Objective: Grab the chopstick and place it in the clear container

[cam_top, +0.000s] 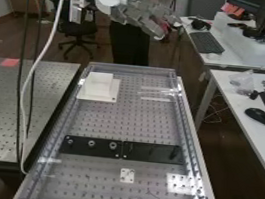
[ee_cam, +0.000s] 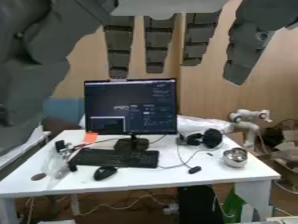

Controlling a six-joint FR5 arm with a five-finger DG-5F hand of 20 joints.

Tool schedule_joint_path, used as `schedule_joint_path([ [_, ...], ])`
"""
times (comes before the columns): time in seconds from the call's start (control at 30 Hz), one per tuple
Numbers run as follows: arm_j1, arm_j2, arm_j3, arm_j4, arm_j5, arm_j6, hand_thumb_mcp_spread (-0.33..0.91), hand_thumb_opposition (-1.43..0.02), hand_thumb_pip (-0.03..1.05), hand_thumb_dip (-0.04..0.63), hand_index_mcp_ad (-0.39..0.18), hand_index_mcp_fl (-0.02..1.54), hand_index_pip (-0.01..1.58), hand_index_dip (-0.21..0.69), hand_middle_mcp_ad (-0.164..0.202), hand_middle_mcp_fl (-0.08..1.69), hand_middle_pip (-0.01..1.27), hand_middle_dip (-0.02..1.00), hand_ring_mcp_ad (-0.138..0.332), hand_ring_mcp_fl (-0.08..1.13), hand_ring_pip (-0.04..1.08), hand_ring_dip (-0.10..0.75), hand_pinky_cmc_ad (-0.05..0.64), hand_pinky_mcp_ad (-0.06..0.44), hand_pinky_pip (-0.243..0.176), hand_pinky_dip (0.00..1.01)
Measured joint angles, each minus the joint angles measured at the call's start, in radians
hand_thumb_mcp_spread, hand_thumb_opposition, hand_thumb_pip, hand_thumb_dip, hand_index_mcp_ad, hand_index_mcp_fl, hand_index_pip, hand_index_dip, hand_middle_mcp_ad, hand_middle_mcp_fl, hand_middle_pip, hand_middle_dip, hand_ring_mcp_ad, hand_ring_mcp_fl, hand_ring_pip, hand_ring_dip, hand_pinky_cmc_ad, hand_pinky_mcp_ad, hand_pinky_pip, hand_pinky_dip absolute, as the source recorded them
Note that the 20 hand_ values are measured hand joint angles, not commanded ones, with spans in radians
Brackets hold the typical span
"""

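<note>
Prob. kept high w/ fingers (ee_cam: 159, 45) straight, spread & released so they stay off the worktop (cam_top: 128, 122) before a pick. Clear see-through piece, poss. the clear container (cam_top: 155, 93), sits lower than the fingers & nearer the high cam, right by the worktop's far end, presumably for a short carry. White block (cam_top: 99, 84) is beside it, also below finger height. Chopstick: can't tell where it lies rel. to the fingers; needs finding 1st, IMO.
</note>
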Motion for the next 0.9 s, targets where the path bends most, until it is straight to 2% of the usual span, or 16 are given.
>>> schedule_joint_path([
  [0.23, 0.007, -0.025, 0.023, 0.011, -0.009, 0.007, 0.19, -0.67, 0.42, 0.054, -0.185, 0.27, 0.05, 0.265, 0.0, 0.13, 0.12, 0.25, 0.126, 0.03, 0.1, 0.127, 0.531, 0.379, -0.075, 0.18],
  [0.37, 0.011, -0.029, 0.031, 0.014, -0.009, 0.003, 0.18, -0.67, 0.42, 0.054, -0.171, 0.27, 0.05, 0.265, 0.012, 0.13, 0.12, 0.25, 0.136, 0.03, 0.1, 0.127, 0.531, 0.379, -0.075, 0.18],
  [0.43, 0.015, -0.029, 0.032, 0.014, -0.021, 0.001, 0.18, -0.67, 0.41, 0.051, -0.182, 0.27, 0.05, 0.265, 0.0, 0.13, 0.12, 0.25, 0.127, 0.03, 0.1, 0.127, 0.531, 0.379, -0.075, 0.18],
  [0.63, 0.032, -0.022, 0.04, 0.008, 0.049, -0.006, 0.19, -0.67, 0.4, 0.054, -0.171, 0.27, 0.05, 0.265, 0.01, 0.13, 0.12, 0.25, 0.136, 0.03, 0.1, 0.127, 0.531, 0.379, -0.075, 0.18],
  [0.67, 0.034, -0.021, 0.041, 0.007, 0.05, -0.006, 0.18, -0.67, 0.4, 0.054, -0.182, 0.27, 0.05, 0.265, 0.002, 0.13, 0.12, 0.25, 0.133, 0.03, 0.1, 0.127, 0.531, 0.379, -0.075, 0.18],
  [0.73, 0.035, -0.021, 0.043, 0.007, 0.049, -0.003, 0.2, -0.67, 0.4, 0.054, -0.171, 0.27, 0.05, 0.265, 0.01, 0.13, 0.12, 0.25, 0.136, 0.03, 0.1, 0.131, 0.531, 0.379, -0.075, 0.18],
  [0.9, 0.038, -0.022, 0.043, 0.013, 0.055, 0.011, 0.2, -0.67, 0.4, 0.054, -0.18, 0.27, 0.05, 0.265, 0.005, 0.13, 0.12, 0.25, 0.134, 0.03, 0.1, 0.127, 0.531, 0.379, -0.075, 0.18],
])
